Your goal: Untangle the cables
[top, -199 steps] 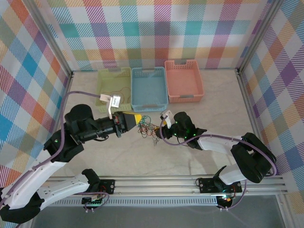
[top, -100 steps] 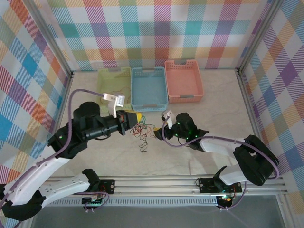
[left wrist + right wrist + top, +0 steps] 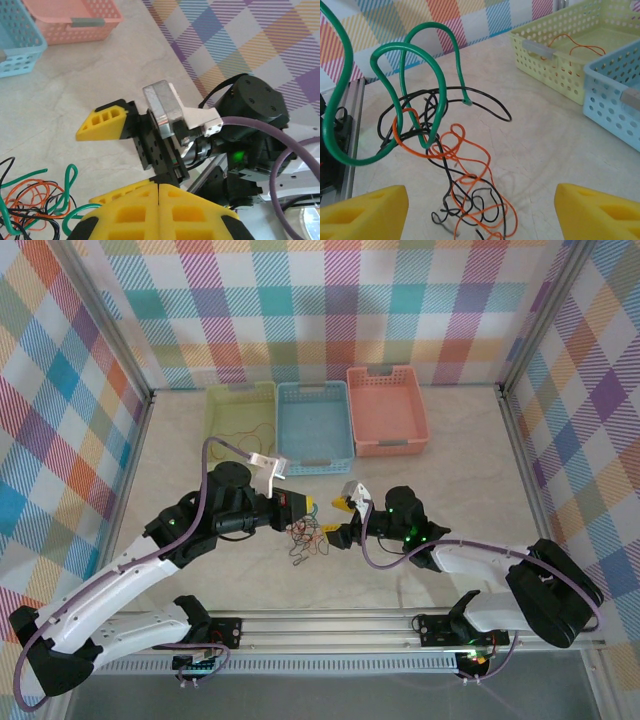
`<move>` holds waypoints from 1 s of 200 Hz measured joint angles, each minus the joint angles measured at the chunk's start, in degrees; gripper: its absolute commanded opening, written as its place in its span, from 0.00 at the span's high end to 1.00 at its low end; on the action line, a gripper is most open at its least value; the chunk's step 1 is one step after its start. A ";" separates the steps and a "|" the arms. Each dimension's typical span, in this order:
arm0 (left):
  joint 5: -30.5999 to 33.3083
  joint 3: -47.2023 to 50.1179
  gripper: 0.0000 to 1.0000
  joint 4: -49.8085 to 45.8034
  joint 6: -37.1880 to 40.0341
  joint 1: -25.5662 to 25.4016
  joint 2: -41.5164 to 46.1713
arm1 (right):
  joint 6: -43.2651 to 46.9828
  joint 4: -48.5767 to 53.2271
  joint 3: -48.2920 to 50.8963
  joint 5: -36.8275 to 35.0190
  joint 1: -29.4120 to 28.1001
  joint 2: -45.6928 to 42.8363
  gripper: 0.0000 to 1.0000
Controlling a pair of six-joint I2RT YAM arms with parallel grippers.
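Plaid walls (image 3: 330, 300) in pastel blue, pink, yellow and purple stand round a pale, marbled beige table (image 3: 460, 470). The cables (image 3: 305, 535) are green, orange and black. Along the back sit a yellow-green basket (image 3: 212, 425), a light blue basket (image 3: 313, 386) and a salmon-pink basket (image 3: 385, 370). The left gripper (image 3: 159, 189) and the right gripper (image 3: 480, 210) have yellow fingers, and the hose (image 3: 250, 121) is purple.

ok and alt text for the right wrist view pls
A loose tangle of green, orange and black cables sits on a pale table, green loops arching up, ahead of the open right pincer, whose yellow fingertips fill the bottom corners. A yellow basket and a blue basket sit upper right.
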State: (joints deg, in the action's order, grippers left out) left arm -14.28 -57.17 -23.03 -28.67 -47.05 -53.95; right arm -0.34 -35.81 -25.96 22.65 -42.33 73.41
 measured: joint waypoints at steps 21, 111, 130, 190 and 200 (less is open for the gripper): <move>-1.79 0.90 1.00 2.47 -0.68 0.09 0.00 | 0.00 -0.61 0.00 0.79 0.00 0.00 0.26; -6.32 1.99 1.00 7.32 -3.93 0.09 0.02 | 0.72 -0.13 -0.17 3.63 -0.09 1.11 0.43; -6.71 1.99 1.00 8.04 -4.37 0.09 0.02 | 1.16 -0.09 -0.52 3.82 -0.11 1.18 0.56; -6.21 1.70 1.00 8.15 -4.57 0.09 0.85 | 1.60 1.60 -1.79 4.66 -0.15 1.95 0.89; -6.01 1.33 1.00 8.00 -4.57 0.09 1.09 | 1.62 1.88 -1.81 4.66 -0.15 1.95 0.92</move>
State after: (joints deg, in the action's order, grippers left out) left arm -20.29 -55.83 -15.03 -33.23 -46.96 -52.86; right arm 1.28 -33.93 -27.77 27.31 -42.48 75.35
